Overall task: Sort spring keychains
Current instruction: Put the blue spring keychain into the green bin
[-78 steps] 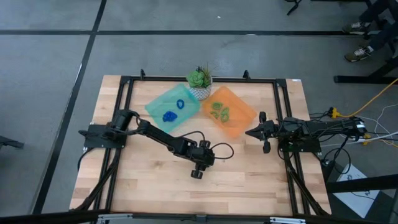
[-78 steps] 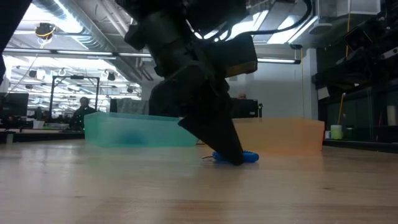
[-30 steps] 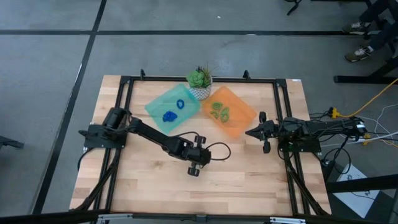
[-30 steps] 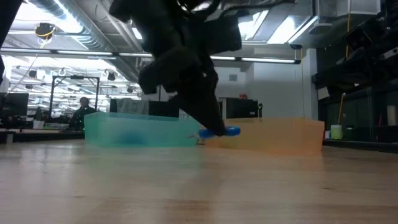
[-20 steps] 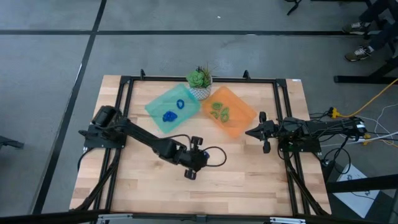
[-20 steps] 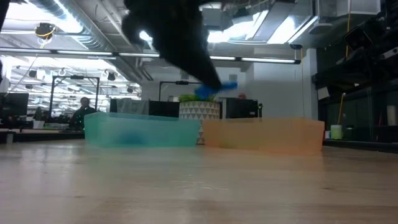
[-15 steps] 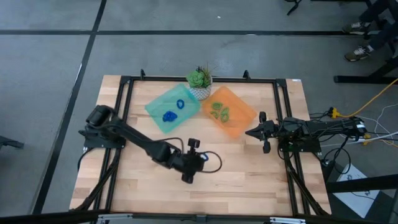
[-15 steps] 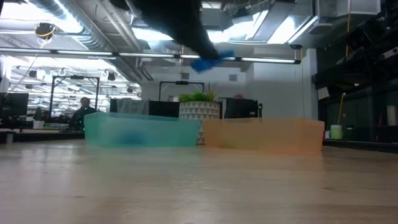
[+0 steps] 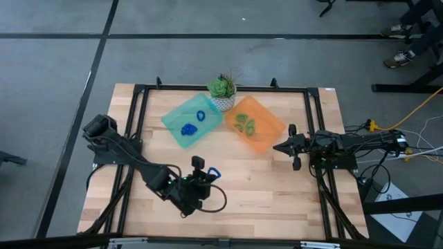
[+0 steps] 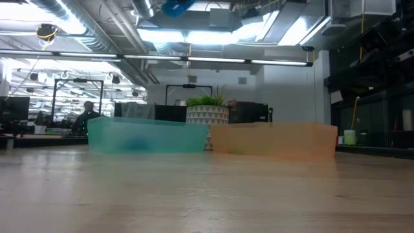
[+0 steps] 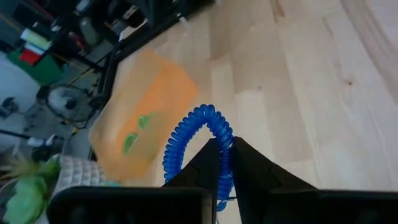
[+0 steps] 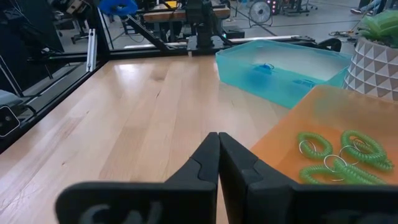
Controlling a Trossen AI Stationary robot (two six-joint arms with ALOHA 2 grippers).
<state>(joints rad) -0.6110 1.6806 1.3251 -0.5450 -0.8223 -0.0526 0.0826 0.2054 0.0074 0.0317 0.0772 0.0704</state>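
While raised high above the near table (image 9: 277,200), left gripper (image 9: 202,172) pinching a blue keychain (image 11: 198,134). Right gripper (image 12: 217,143) closed, empty, right of orange tray (image 9: 271,131). Teal tray (image 9: 173,116) beyond.

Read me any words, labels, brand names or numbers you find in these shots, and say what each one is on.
None can be read.
The teal tray, orange tray, plant pot and blue spring keychain in the left gripper carry no markings.
Background room clutter in the left wrist view: too blurred to read.
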